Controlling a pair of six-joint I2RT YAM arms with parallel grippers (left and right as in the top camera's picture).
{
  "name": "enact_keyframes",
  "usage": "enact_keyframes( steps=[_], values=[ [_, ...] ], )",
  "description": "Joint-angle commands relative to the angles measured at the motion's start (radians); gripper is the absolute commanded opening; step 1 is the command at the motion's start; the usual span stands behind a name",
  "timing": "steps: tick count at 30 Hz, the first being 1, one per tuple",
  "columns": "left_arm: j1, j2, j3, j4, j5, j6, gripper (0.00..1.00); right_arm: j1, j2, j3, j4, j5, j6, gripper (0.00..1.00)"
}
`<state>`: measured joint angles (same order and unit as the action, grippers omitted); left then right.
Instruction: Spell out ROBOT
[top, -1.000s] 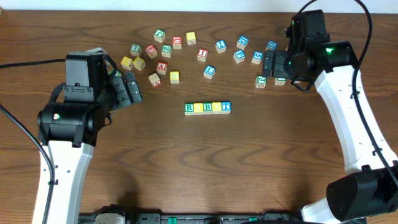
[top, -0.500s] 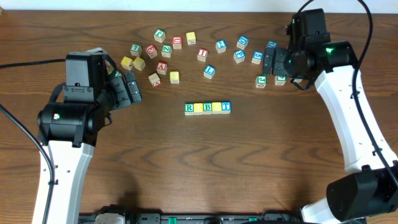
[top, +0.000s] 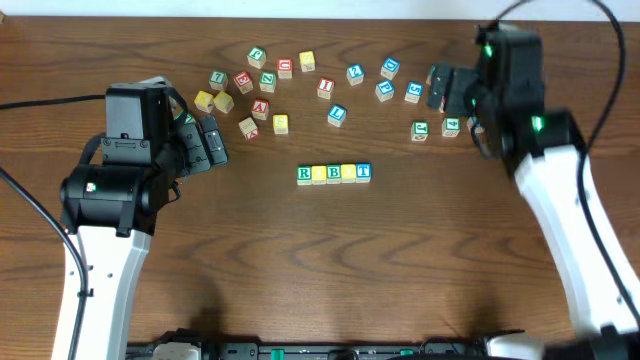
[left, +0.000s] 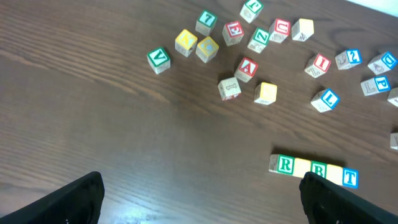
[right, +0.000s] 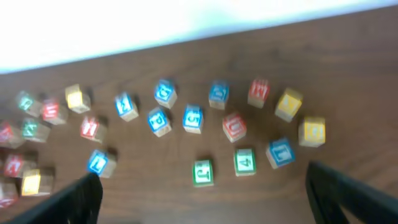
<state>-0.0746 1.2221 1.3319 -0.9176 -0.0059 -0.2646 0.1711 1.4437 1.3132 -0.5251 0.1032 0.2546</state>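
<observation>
The ROBOT row (top: 334, 172) lies mid-table: green R (top: 304, 173), a yellow cube (top: 319, 173), green B (top: 334, 172), a second yellow cube (top: 348, 172) and blue T (top: 363, 171), touching side by side. My left gripper (top: 211, 142) hovers open well to the row's left, holding nothing. In the left wrist view the R (left: 285, 165) and T (left: 350, 178) show, and my right finger (left: 329, 199) covers part of the row. My right gripper (top: 441, 88) stands open and empty over the far right cubes. The right wrist view is blurred and the row is outside it.
Loose letter cubes lie scattered along the back: a red, green and yellow cluster (top: 250, 85) at the left, blue ones (top: 385, 80) in the middle, green ones (top: 420, 130) by the right gripper. A green J cube (right: 203, 172) lies between the right fingers' span.
The right arm has swung back and to the right, blurring its wrist view. The left arm and the cube row have not moved.
</observation>
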Motion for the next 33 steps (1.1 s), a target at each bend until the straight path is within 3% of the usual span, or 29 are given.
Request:
enact_keyframes(
  steps=[1, 5, 19, 25, 33],
  values=[
    [0.004, 0.000, 0.020, -0.002, -0.006, 0.002, 0.99, -0.008, -0.180, -0.187, 0.113, 0.070, -0.054, 0.99],
    [0.004, 0.000, 0.020, -0.002, -0.006, 0.002, 0.99, -0.013, -0.412, -0.408, 0.200, 0.135, -0.054, 0.99],
    [0.004, 0.000, 0.020, -0.002, -0.006, 0.002, 0.99, -0.110, -1.176, -1.083, 0.396, 0.058, -0.042, 0.99],
    [0.004, 0.000, 0.020, -0.002, -0.006, 0.002, 0.99, -0.111, -1.338, -1.267, 0.474, 0.030, 0.001, 0.99],
    [0.004, 0.000, 0.020, -0.002, -0.006, 0.002, 0.99, -0.111, -1.416, -1.308, 0.458, -0.009, -0.008, 0.99]
  ],
)
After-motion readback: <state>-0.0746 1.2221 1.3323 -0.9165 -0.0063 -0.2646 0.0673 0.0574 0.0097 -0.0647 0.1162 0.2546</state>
